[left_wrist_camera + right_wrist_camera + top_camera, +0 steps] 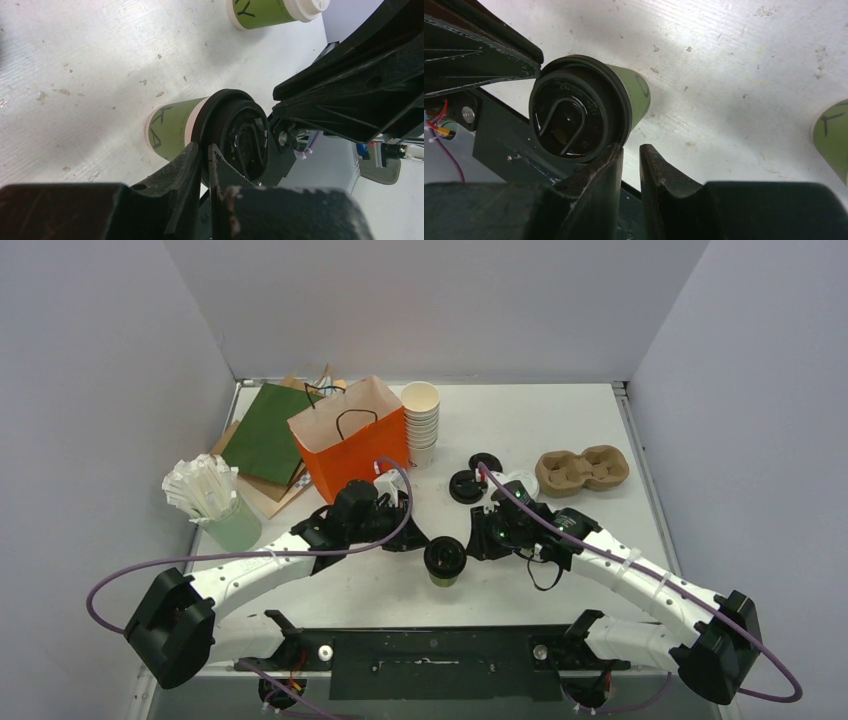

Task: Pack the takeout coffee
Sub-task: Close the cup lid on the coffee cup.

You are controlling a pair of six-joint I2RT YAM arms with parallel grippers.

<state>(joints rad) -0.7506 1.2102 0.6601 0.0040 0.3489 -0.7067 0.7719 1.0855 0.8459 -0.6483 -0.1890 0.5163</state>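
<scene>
Task cup: olive-green paper cup with a glossy black plastic lid, upright, low centre of the overhead view, right between both arms.
Left end effector: jaws all but together at the lid's round rim. Pinching it or not, cannot tell.
Right end effector: thin slit between the jaws, nothing in it, one fingertip right against the lid's edge.
Room: scuffed white bench lies bare beyond the cup; second olive-green cup with a white lid stands well apart.
Upper frame: orange paper bag and moulded brown pulp carrier.
</scene>
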